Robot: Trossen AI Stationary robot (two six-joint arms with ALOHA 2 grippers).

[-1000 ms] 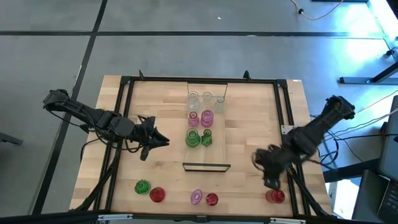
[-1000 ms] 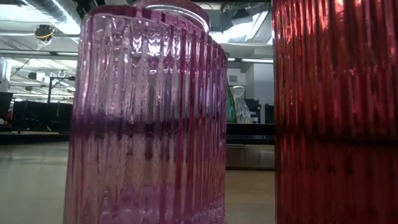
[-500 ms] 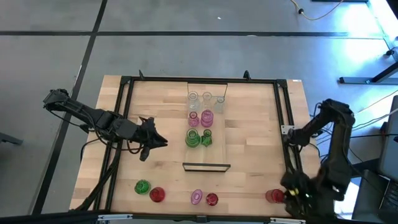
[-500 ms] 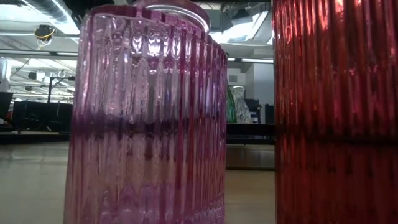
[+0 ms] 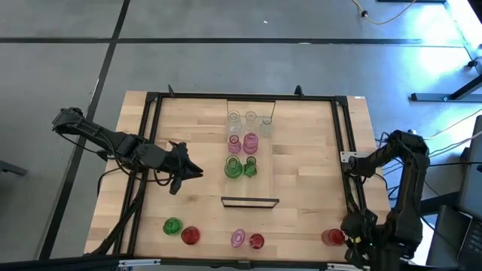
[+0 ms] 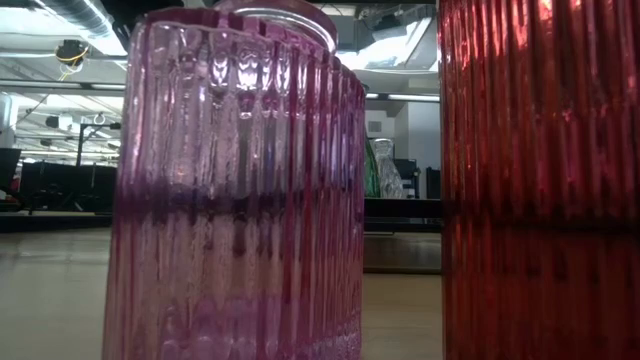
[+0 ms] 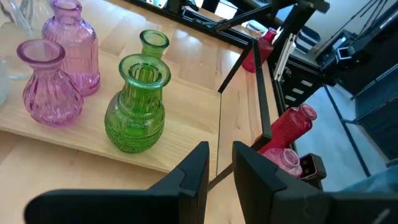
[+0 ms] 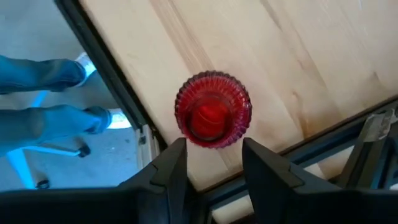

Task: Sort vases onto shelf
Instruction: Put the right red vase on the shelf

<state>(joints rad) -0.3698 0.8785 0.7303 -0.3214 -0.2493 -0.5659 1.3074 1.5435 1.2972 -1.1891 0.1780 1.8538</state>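
Vases, my count from the overhead camera: seven on the shelf [image 5: 250,181], five loose along the near edge of the worktop [image 5: 301,150]

On the shelf, far end to near end: three clear vases [image 5: 249,119] in a cluster; then two pink vases [image 5: 242,142] side by side; then two green vases [image 5: 241,167], touching or nearly so. The near stretch of the plank beyond the green pair is bare wood, down to its black end frame.

Loose on the worktop, left to right as I see them: a green vase [image 5: 172,226] beside a red vase [image 5: 190,235]; a pink vase [image 5: 238,239] beside a second red one [image 5: 257,242]; a lone red vase [image 5: 332,238] at the near right corner.

Left claw [image 5: 197,172]: over the worktop left of the shelf, pointing at the green pair. Its wrist camera shows the fingers [image 7: 193,171] a narrow gap apart with nothing between them, the shelf edge just past the tips.

Right claw [image 5: 360,242]: at the near right corner, directly above the corner vase [image 8: 213,110]. Its wrist camera looks straight down into the ribbed red mouth; the fingers [image 8: 171,163] stand apart, clear of the glass, clamped on nothing
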